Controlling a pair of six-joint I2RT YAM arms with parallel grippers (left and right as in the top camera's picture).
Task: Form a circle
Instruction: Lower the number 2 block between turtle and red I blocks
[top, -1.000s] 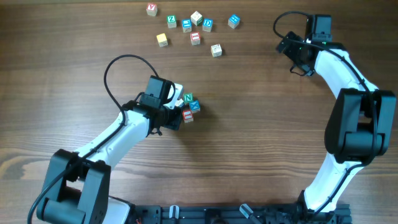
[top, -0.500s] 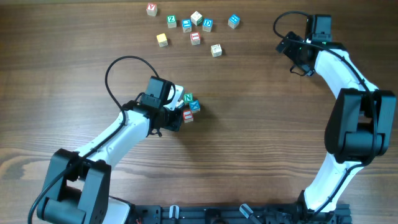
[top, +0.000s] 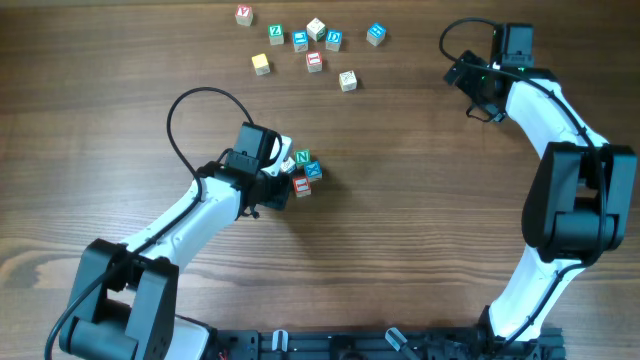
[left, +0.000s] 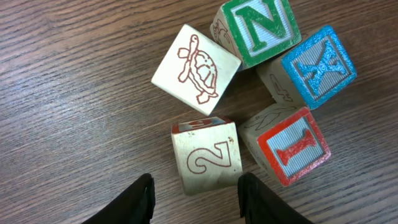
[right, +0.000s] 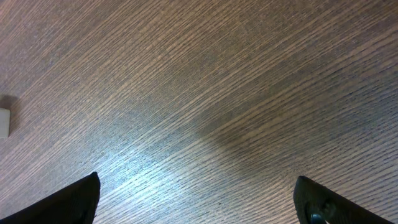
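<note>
Your left arm (top: 190, 215) reaches in from the near left corner, with a black cable (top: 180, 105) looping above it. The left gripper (left: 198, 204) has its jaws partway apart and holds nothing. The near end of the "2" block shows between the fingertips.

Just ahead of those tips sits the circle (top: 303, 172), a tight ring of five small wooden cubes.
- **Closest:** the pale block marked "2" (left: 207, 158) lies mostly in front of the gap and is about as wide as it. It stands between the gripper and the rest of the ring. You cannot tell from the wrist view whether either finger touches it.
- **Ahead, slightly left:** the turtle block (left: 196, 67).
- **Farthest ahead:** the green "N" block (left: 258, 26).
- **Ahead, to the right:** the blue block (left: 319, 65).
- **Close on the right:** the red "I" block (left: 292, 148), just beside the "2".

Neighbouring cubes touch or nearly touch, and a small patch of wood shows in the middle.

Well beyond the ring, far from both grippers, a loose scatter (top: 314, 61) of nine similar cubes lies toward the table's far edge.

Your right arm (top: 560, 170) curves up the right side. The right gripper (right: 196, 193) stands wide open with nothing between its jaws. It is over bare wood, to the right of the scatter and far from the ring. A small pale thing (right: 3, 122) sits at the left edge of that wrist view, too cut off to identify.
</note>
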